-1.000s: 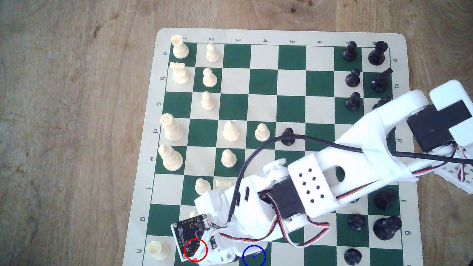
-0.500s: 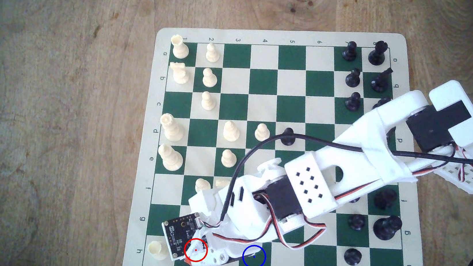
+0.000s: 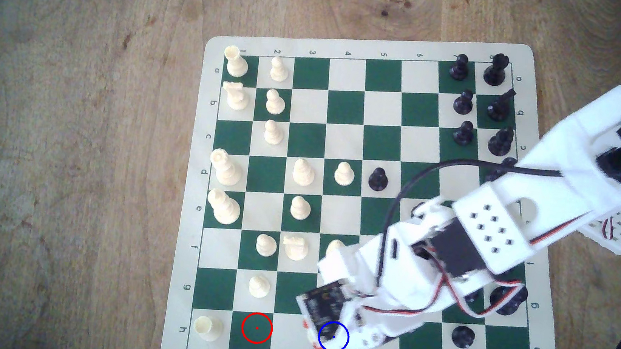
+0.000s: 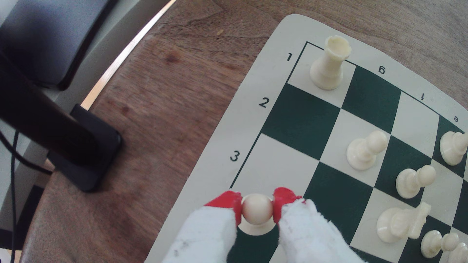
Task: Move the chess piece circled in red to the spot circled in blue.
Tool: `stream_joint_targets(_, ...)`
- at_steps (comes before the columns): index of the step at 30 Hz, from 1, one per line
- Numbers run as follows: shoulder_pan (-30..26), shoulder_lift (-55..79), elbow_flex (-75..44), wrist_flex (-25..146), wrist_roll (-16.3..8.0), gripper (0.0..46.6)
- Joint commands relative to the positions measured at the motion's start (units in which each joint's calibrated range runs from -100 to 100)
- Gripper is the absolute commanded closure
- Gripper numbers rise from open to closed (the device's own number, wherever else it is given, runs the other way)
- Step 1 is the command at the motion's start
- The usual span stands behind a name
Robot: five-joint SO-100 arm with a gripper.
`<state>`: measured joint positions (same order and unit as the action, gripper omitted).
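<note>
The cream-white pawn (image 4: 257,209) has its ball head pinched between my gripper's (image 4: 257,206) red fingertips (image 4: 229,202). Its flared base sits over the line between the cream file-3 square and the dark green file-4 square; I cannot tell whether it touches the board. In the exterior view my gripper (image 3: 314,340) is at the left edge of the blue-ringed spot (image 3: 340,345) on the board's near row, with the wrist's circuit board covering part of the ring. The red-ringed green square (image 3: 257,327) lies bare.
A cream rook (image 3: 207,328) stands at the board's near corner, two squares to the exterior view's left of my gripper. A white pawn (image 3: 259,286) and a white knight (image 3: 295,247) stand in the rows behind. A black pawn (image 3: 463,336) is on the near row. A black stand (image 4: 83,151) sits off the board.
My arm has swung to the exterior view's right, carrying the pawn from the red-ringed square to the edge of the blue ring. The red-ringed square and the pieces behind it are now uncovered.
</note>
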<state>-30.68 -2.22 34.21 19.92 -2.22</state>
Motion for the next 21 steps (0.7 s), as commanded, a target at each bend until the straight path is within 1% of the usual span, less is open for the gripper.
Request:
stream_joint_targets(1, -0.8, -7.7, 2.4, -3.6, -0.4, 46.0)
stream_joint_targets(10, -2.5, -2.0, 5.1, -9.8, -0.5, 46.1)
stream_joint_targets(21, -0.8, 3.4, 4.3, -11.6, 0.0, 46.1)
